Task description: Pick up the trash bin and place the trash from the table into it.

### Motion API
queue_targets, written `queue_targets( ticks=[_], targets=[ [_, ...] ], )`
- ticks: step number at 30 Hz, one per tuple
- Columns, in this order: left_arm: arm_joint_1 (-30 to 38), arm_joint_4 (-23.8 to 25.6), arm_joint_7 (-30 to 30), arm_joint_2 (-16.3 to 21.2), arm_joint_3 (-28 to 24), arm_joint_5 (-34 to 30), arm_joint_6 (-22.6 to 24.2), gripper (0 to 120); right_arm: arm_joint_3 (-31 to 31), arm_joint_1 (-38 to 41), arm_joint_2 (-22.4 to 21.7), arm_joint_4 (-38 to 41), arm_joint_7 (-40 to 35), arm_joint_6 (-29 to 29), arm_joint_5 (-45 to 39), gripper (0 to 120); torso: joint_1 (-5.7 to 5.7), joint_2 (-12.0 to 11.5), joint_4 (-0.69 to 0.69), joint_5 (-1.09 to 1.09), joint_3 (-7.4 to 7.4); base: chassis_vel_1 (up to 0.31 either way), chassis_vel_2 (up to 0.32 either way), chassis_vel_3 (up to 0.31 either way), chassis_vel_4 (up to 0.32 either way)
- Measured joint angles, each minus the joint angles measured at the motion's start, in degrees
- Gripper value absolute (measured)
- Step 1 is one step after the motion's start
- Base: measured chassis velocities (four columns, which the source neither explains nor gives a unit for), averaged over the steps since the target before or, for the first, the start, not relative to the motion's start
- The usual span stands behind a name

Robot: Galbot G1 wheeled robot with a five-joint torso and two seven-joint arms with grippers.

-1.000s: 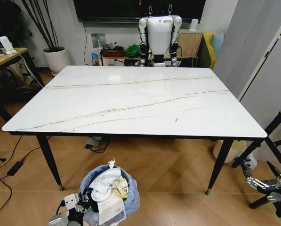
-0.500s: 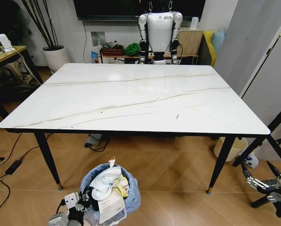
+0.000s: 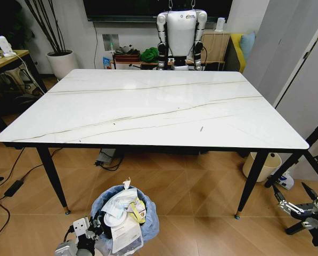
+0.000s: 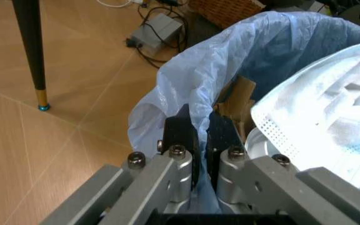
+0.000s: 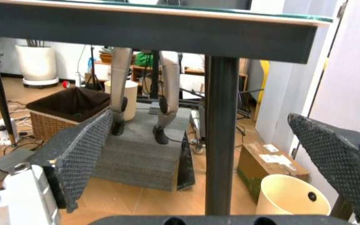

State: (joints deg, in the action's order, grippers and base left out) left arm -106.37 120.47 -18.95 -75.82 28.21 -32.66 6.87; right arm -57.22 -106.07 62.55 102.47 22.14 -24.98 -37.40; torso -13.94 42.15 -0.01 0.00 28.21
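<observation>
The trash bin (image 3: 124,216) hangs low in front of me, lined with a crinkled light-blue bag (image 4: 186,84). It holds the trash (image 3: 119,210): white crumpled papers (image 4: 330,117), a brown carton (image 4: 239,101) and a yellow scrap. My left gripper (image 3: 95,228) is shut on the bin's rim, its black fingers (image 4: 181,131) pinching the blue bag. The table (image 3: 148,112) stands ahead with a bare marble-look top. My right gripper (image 3: 293,196) hovers low at the right, open and holding nothing. In the right wrist view it (image 5: 200,117) faces a black table leg (image 5: 221,140).
A cream bin (image 3: 261,166) stands beside the table's right front leg. A black-framed desk (image 3: 316,152) is at far right, a wood desk (image 3: 4,61) at far left. Cables (image 3: 15,186) lie on the floor at left. Another robot (image 3: 181,32) stands behind the table.
The whole head picture has shifted: the table looks slightly larger and sits higher, so the camera has moved. The bin and both grippers keep their places in the view.
</observation>
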Motion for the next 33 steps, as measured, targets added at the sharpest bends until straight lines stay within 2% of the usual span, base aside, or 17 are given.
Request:
queue_targets(
  ticks=[33],
  targets=[
    [0.1, 0.06, -0.03, 0.54, 0.23, -0.72, 0.11, 0, 0.0, 0.0, 0.0, 0.0, 0.0, 0.0, 0.0, 100, 3.3, -8.2, 0.0, 0.0, -4.88, 0.0, 0.0, 0.0, 0.0]
  ],
)
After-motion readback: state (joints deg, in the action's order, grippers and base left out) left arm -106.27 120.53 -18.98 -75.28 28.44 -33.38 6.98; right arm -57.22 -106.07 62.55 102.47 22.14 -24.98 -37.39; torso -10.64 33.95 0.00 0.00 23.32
